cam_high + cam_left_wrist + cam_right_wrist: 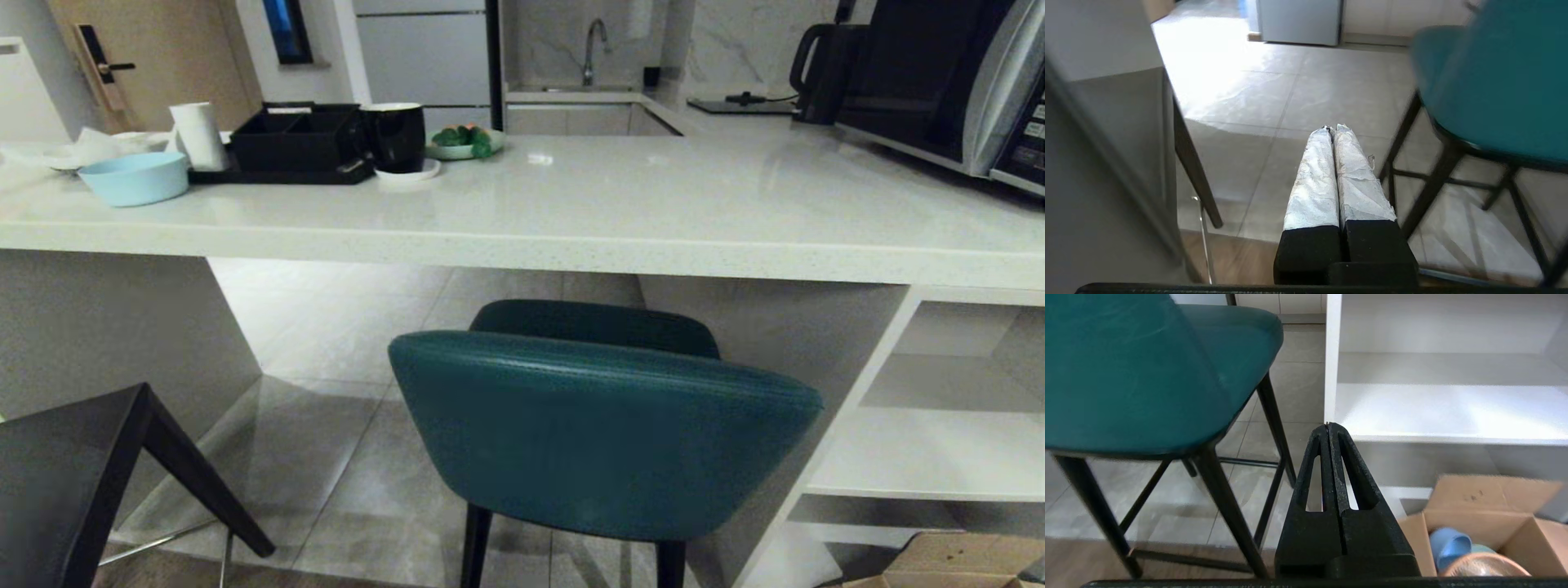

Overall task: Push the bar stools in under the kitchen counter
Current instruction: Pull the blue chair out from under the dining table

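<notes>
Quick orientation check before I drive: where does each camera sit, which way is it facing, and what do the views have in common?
Head view: on the robot's head, looking forward and down at the kitchen counter and the teal stool; the dark grey stool at its left; no arm shows.
Left wrist view: behind the left end effector, shut, facing the floor between the two stools.
Right wrist view: behind the right end effector, shut, facing the white shelving and a cardboard box.
Shared: all three show the teal stool.

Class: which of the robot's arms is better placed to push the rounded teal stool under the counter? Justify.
Hard to call: rounded teal stool sits centred. Shut left gripper and shut right gripper flank it alike; the right perhaps nearer.
</notes>
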Robot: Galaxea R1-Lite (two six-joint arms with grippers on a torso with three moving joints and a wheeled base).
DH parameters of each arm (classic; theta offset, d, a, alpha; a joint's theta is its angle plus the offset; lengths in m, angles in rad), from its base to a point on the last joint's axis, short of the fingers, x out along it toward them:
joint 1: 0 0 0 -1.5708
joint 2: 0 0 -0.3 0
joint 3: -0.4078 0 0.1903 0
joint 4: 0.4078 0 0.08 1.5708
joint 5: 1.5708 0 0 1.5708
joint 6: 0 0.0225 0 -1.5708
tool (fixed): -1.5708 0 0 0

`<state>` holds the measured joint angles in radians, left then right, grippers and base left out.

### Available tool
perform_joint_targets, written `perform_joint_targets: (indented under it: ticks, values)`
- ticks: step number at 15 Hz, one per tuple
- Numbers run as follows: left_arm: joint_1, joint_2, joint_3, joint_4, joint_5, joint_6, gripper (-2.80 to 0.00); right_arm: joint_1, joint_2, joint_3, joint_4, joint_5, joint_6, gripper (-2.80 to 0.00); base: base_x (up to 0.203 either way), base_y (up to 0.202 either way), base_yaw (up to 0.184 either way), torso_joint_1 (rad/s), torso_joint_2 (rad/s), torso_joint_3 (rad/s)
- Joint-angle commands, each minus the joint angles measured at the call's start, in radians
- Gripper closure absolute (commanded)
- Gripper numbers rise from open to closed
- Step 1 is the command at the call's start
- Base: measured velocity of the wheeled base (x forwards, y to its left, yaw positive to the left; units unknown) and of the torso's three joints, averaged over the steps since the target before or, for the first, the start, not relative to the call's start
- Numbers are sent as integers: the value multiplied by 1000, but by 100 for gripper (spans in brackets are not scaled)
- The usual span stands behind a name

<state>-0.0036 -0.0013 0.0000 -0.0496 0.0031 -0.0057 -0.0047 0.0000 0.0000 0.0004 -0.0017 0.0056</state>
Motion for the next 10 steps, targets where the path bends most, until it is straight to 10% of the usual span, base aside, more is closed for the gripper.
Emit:
perform_joint_targets:
  ticks: [1,10]
  values:
    - [1,1,17,-1,0,0,0,0,-2,0,0,0,1,0,122,0,3,7,5,2]
    - [2,0,14,6,-4,1,0,2,-2,0,2,2,-6,0,0,0,0,0,0,0]
